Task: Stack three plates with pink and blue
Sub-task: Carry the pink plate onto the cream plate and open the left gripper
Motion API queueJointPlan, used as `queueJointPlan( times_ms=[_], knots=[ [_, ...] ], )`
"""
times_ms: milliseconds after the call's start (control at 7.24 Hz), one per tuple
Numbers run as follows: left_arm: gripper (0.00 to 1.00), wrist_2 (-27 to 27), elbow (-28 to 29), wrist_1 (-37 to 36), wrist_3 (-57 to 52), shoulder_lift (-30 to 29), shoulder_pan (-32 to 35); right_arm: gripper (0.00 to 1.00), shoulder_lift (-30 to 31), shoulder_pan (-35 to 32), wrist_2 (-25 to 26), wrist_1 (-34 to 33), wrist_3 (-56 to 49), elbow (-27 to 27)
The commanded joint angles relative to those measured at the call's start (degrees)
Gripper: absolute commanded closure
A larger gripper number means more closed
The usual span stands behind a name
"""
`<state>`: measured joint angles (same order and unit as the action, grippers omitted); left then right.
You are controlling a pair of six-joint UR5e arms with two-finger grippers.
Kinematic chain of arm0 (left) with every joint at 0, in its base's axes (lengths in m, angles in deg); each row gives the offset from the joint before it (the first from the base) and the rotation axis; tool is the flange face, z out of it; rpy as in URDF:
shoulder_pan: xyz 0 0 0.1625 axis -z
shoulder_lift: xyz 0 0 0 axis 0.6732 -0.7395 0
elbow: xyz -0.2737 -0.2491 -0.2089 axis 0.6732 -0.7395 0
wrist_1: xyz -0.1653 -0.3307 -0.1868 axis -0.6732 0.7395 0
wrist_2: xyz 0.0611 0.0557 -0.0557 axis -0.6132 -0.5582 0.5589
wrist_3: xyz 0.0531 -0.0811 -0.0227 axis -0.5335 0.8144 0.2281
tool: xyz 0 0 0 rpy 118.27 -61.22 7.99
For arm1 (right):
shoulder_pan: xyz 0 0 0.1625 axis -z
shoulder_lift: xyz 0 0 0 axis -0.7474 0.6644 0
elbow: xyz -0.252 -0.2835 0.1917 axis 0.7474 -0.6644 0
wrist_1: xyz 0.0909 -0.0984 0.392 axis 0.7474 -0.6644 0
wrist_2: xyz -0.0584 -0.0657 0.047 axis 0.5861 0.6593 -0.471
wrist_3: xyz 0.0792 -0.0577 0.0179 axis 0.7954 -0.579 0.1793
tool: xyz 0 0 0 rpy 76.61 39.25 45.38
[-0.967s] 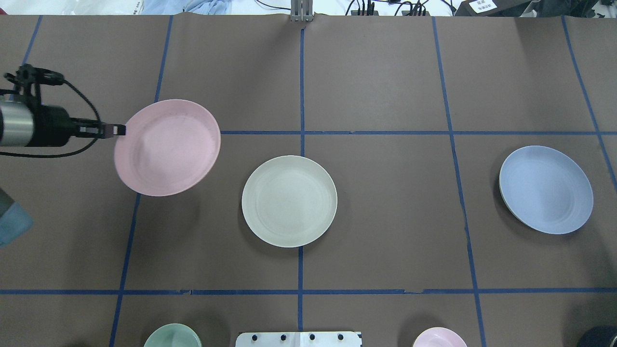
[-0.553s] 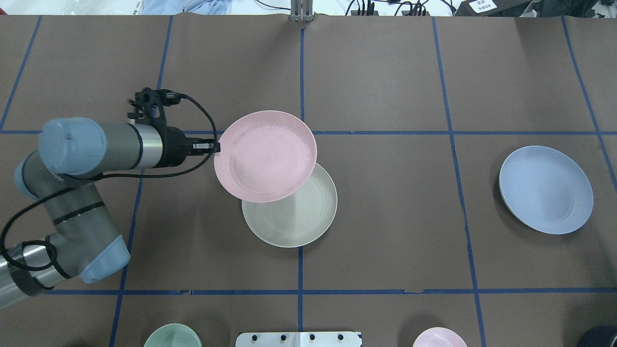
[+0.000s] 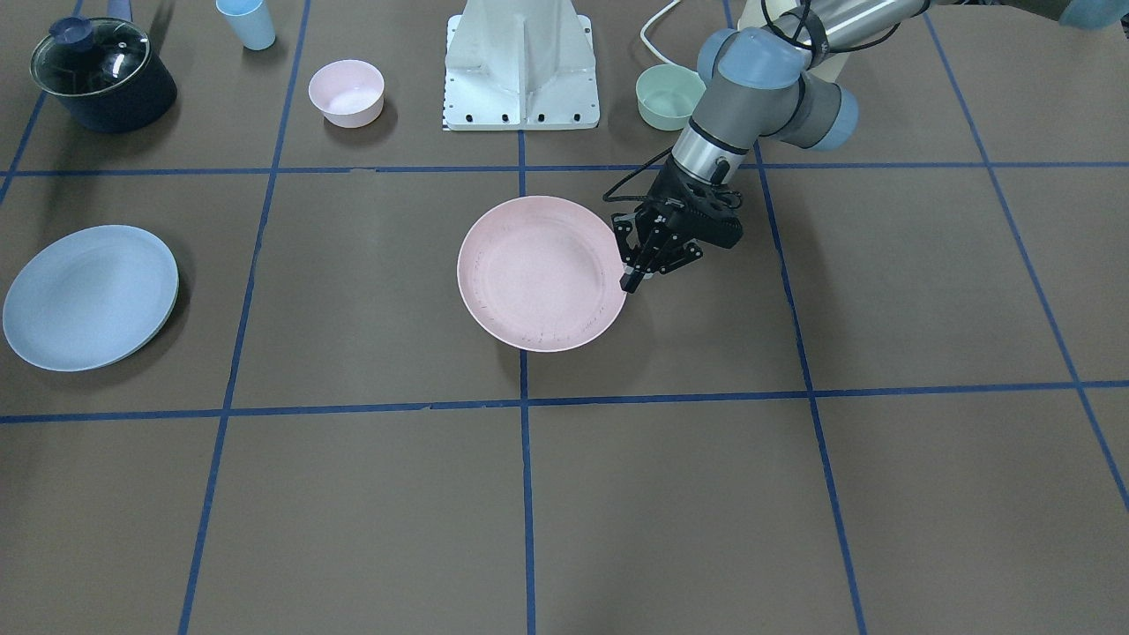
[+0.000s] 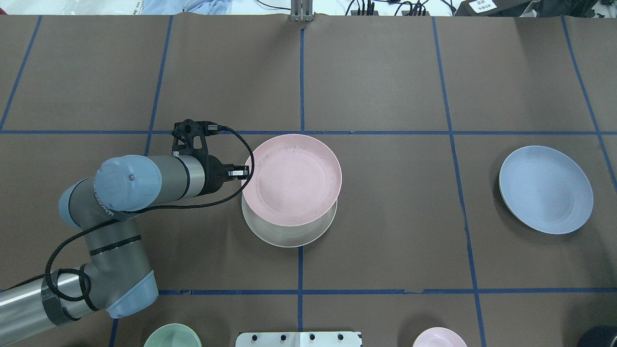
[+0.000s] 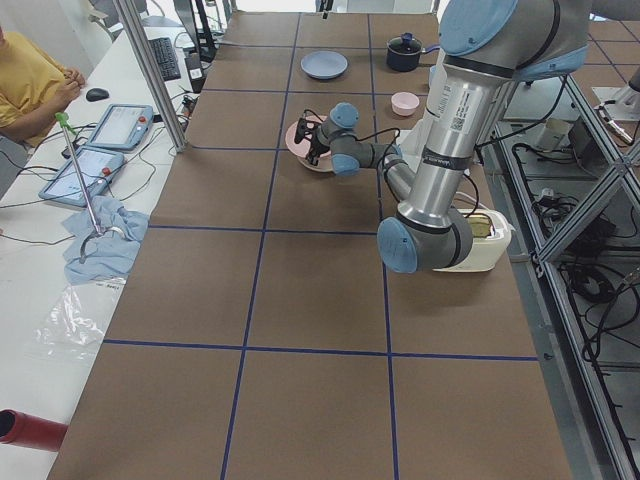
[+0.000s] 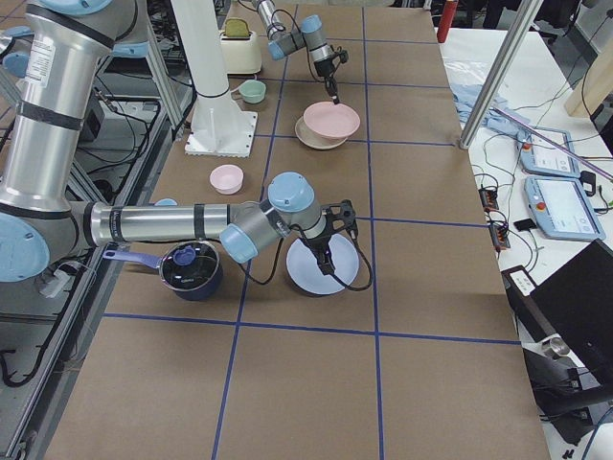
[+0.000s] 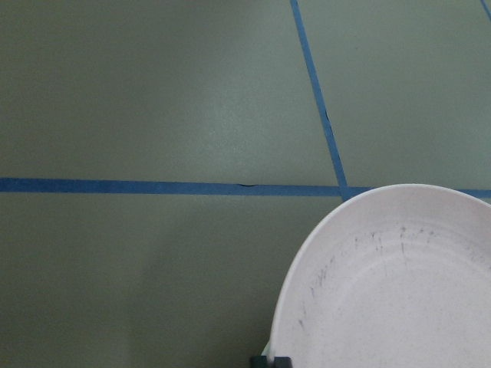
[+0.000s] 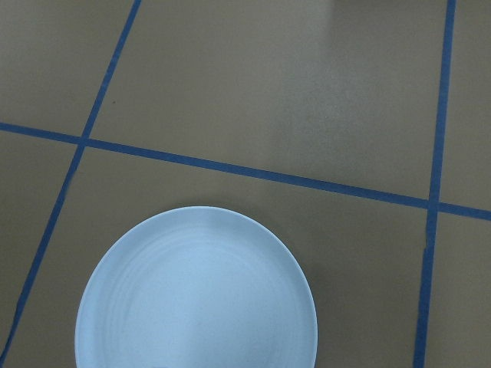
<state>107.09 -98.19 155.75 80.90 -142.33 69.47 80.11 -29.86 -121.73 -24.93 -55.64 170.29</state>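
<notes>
My left gripper is shut on the left rim of the pale pink plate and holds it flat over the cream-white plate. Only a crescent of the cream plate shows beneath. In the front view the gripper grips the pink plate, which hides the cream one. The pink plate fills the lower right of the left wrist view. The light blue plate lies alone at the right; it also shows in the right wrist view. My right gripper shows only in the exterior right view, over the blue plate; it is open.
A small mint-green bowl and a small pink bowl flank the white robot base. A dark pot with a glass lid and a blue cup stand near the blue plate's end.
My left arm has carried the pink plate to the right, from beside the cream plate to over it, and has brought it lower. The blue plate has not moved.
</notes>
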Motion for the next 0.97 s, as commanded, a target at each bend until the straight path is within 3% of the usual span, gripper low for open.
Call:
queueJointPlan(
  times_ms=[0,138,276,553,829],
  knots=[
    [1.0,-1.1,0.1,-0.4,-0.1,0.3,-0.9,0.0,0.0,0.0,0.3,-0.1,0.0,0.0],
    [1.0,-1.0,0.1,-0.4,-0.3,0.6,-0.9,0.0,0.0,0.0,0.3,-0.1,0.0,0.0],
    [0.01,-1.3,0.2,-0.3,-0.5,0.6,-1.0,0.0,0.0,0.0,0.3,-0.1,-0.2,0.0],
    [0.0,-0.5,-0.7,-0.5,-2.8,0.8,-1.0,0.0,-0.2,0.0,-0.3,0.1,0.1,0.0],
    [0.0,8.0,-3.4,-4.6,-14.6,1.2,4.4,0.0,-0.2,0.1,-0.5,-0.2,0.8,-0.1]
  ],
)
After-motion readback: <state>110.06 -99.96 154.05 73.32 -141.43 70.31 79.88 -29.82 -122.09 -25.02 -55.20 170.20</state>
